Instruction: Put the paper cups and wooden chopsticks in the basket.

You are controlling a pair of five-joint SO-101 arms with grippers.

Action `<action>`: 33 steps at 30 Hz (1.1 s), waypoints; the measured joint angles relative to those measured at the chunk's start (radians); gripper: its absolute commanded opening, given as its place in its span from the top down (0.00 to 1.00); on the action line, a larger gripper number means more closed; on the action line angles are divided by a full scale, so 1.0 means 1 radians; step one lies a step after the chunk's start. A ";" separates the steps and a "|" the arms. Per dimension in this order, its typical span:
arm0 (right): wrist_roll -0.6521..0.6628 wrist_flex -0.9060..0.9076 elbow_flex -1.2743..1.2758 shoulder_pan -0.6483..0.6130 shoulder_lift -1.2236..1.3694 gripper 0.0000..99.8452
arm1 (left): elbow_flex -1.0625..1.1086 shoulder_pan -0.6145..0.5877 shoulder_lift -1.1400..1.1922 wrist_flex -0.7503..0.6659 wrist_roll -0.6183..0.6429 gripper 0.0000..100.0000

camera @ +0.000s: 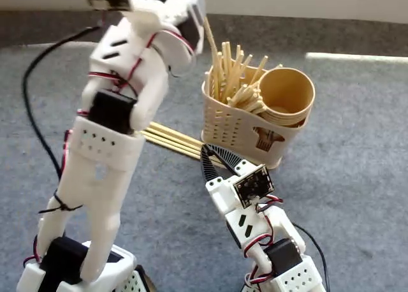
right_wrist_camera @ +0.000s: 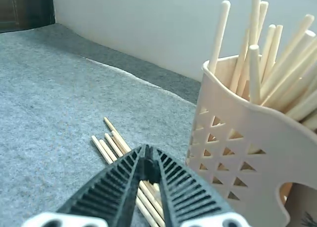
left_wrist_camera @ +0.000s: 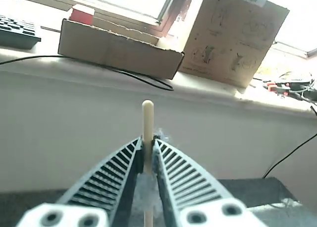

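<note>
A cream basket stands on the grey mat, with several wooden chopsticks upright in it and nested paper cups standing in its right side. My left gripper is raised high to the basket's upper left, shut on one chopstick that slants down toward the basket. Several more chopsticks lie on the mat left of the basket. My right gripper hovers low over those loose chopsticks, its jaws shut with nothing visibly between them.
The grey mat has free room right of and in front of the basket. A white wall runs behind it. The left wrist view looks out on a sill with cardboard boxes and a cable.
</note>
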 measured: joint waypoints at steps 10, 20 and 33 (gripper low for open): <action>0.046 0.000 0.000 0.000 0.000 0.99 | 0.158 0.055 0.002 -0.063 -0.054 0.97; 0.048 0.000 0.000 0.000 0.000 0.99 | -0.032 0.057 0.002 0.302 -0.054 0.86; 0.048 0.000 0.000 0.000 0.000 0.99 | -0.187 -0.017 0.002 0.502 -0.041 0.86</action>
